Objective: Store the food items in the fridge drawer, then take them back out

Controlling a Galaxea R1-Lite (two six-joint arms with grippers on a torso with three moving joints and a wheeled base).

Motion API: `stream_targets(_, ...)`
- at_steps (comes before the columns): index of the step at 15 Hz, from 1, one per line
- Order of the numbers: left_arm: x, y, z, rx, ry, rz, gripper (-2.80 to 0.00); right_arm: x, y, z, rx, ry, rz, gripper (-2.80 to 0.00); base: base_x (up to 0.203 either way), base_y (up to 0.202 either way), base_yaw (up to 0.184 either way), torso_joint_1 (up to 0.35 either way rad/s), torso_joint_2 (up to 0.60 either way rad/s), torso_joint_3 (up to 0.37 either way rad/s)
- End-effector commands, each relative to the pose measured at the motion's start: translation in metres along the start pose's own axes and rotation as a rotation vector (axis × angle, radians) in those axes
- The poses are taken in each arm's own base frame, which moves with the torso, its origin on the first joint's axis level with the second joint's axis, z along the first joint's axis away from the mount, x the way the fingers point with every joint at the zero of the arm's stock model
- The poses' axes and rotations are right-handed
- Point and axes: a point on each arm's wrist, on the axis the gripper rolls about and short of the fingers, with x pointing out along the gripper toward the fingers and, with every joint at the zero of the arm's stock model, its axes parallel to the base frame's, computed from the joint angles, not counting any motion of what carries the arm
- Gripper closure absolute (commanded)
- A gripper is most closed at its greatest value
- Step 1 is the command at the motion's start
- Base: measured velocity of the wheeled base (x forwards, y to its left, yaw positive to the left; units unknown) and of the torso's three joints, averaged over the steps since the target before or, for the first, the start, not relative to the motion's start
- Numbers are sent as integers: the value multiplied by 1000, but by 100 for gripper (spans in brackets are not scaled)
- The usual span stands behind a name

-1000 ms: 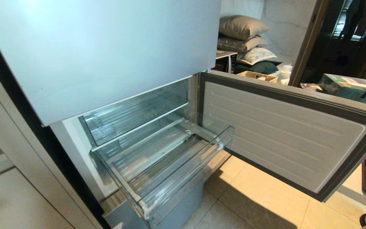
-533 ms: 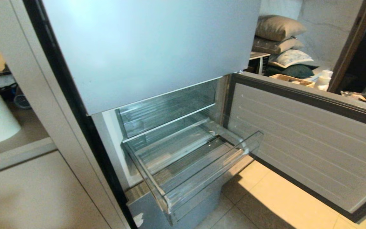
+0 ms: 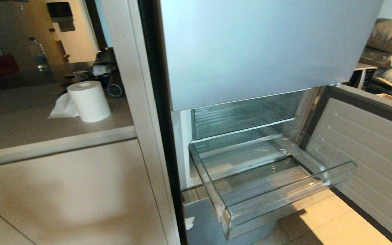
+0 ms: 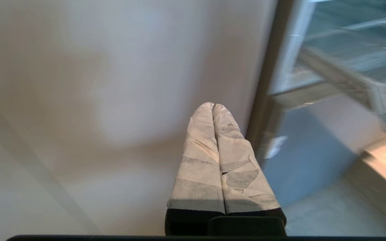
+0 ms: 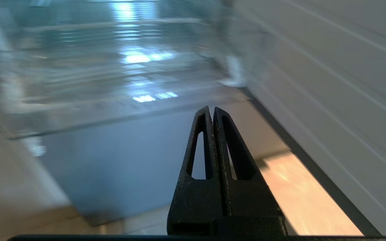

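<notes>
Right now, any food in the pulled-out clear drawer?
No. In the head view the fridge drawer stands pulled out with only its bare ribbed bottom showing, no red produce inside.

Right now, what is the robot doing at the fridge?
Nothing is being handled. The clear fridge drawer is pulled out and has no food in it, with the fridge door swung open beside it. The left hand and the right hand are both shut and hold nothing. A paper roll stands on the counter nearby.
</notes>
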Motion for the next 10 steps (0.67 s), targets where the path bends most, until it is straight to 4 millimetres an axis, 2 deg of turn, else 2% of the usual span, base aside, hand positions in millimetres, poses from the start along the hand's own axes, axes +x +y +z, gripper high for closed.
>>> stream_targets(1, 0, 0, 0, 0, 1, 2, 0, 0, 0, 0, 4, 2, -1, 0, -3, -8, 180, 2, 6, 6)
stream_targets(6, 0, 0, 0, 0, 2, 2, 0, 4, 0, 1, 20, 54, 1, 0, 0, -8, 161, 2, 2, 1)
stream_targets(8, 0, 0, 0, 0, 1, 0, 0, 14, 0, 5, 20, 164, 18, 0, 2, -2, 33, -1, 1, 2)
stream_targets(10, 0, 0, 0, 0, 0, 1, 0, 36, 0, 11, 15, 347, 53, 0, 0, 0, 0, 0, 0, 0)
